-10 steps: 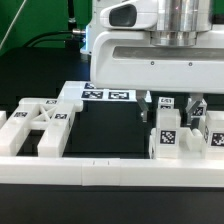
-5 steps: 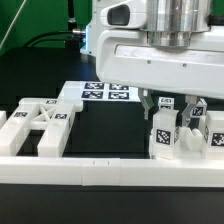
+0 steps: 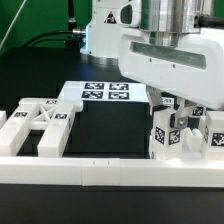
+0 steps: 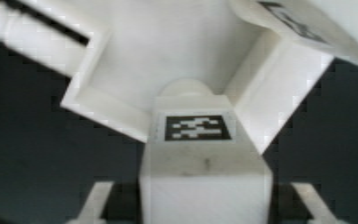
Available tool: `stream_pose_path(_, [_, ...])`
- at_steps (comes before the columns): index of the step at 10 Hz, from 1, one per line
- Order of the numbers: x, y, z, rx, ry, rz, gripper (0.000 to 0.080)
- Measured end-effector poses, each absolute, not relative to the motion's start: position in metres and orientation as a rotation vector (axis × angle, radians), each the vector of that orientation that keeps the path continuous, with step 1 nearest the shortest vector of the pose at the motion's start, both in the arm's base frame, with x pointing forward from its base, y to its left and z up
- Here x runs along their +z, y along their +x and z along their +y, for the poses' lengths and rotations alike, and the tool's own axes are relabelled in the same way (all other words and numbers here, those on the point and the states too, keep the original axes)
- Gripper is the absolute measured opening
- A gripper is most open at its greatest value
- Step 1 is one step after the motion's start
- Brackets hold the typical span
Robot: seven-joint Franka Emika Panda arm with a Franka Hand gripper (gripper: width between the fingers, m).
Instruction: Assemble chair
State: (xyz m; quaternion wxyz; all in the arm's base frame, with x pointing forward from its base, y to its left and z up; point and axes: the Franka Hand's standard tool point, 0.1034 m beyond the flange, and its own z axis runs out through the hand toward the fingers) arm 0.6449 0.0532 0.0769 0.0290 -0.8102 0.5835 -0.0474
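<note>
Gripper (image 3: 174,112) fingers clamped on a chair piece (image 3: 166,140) at the exterior view's right.
Chunky white block (tilted slightly), square black-and-white tag (image 3: 169,137) on its near face.

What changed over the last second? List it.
The gripper turned in place, uncovering more of the marker board. The gripper closed on the tagged piece, which tilted slightly with it. The parts on the exterior view's left stayed put.
</note>
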Motion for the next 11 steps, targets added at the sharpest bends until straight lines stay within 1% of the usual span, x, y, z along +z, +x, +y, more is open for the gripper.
stream_pose_path(3, [0.0769,0.644,0.0531,-0.117,-2.217,2.163,0.0287])
stream_pose_path(5, [0.0768,0.6447,0.0534,-0.114,-2.188,2.185,0.0287])
stream_pose_path(6, [0.0771,0.6448,0.0536,-0.115,-2.22,2.153,0.038])
stream_pose_path(7, [0.0777,0.6451,0.0539,-0.114,-2.239,2.13,0.0576])
stream_pose_path(8, [0.0779,0.6458,0.0544,-0.121,-2.305,2.057,0.0576])
stream_pose_path(9, [0.0768,0.6449,0.055,-0.123,-2.405,1.946,0.0634])
stream_pose_path(11, [0.0771,0.6449,0.0548,-0.13,-2.576,1.727,0.0647])
